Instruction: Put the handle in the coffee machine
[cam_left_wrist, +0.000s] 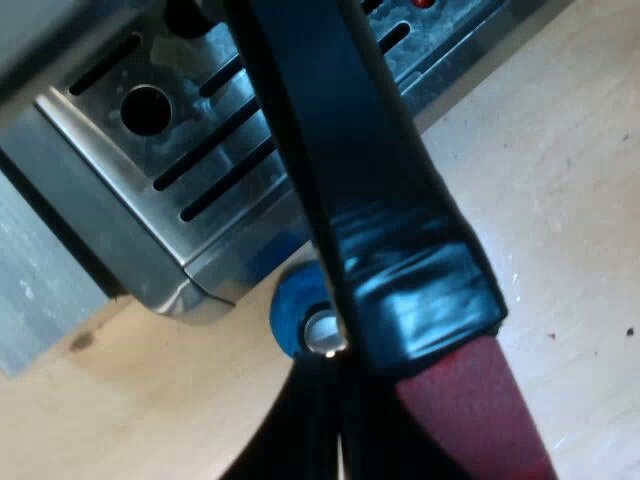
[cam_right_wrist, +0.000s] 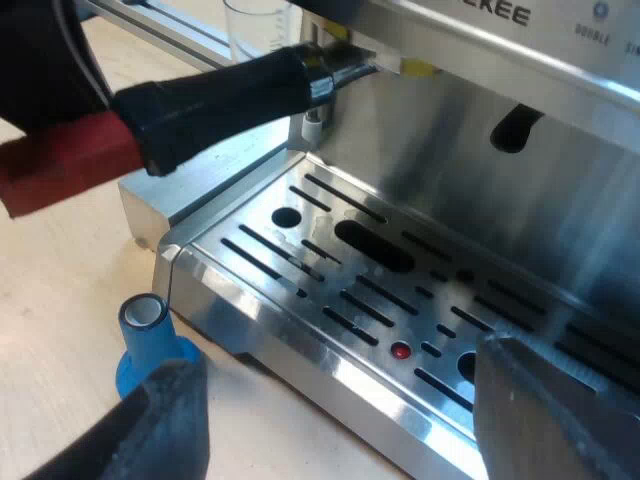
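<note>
Right wrist view: our right gripper (cam_right_wrist: 335, 395) hangs wide open over the drip tray (cam_right_wrist: 330, 265). The handle (cam_right_wrist: 210, 100) sits in the espresso machine (cam_right_wrist: 560, 130) front, its red end by our left gripper (cam_right_wrist: 45, 100), whose grip we cannot tell.

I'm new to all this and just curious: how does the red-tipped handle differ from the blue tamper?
The handle is black ending in red; the tamper is blue with a pale top. The handle is up at the machine's front, above the tray; the tamper stands upright on the table by the tray's corner. The handle is long, the tamper stubby. Both are close to the tray.
</note>
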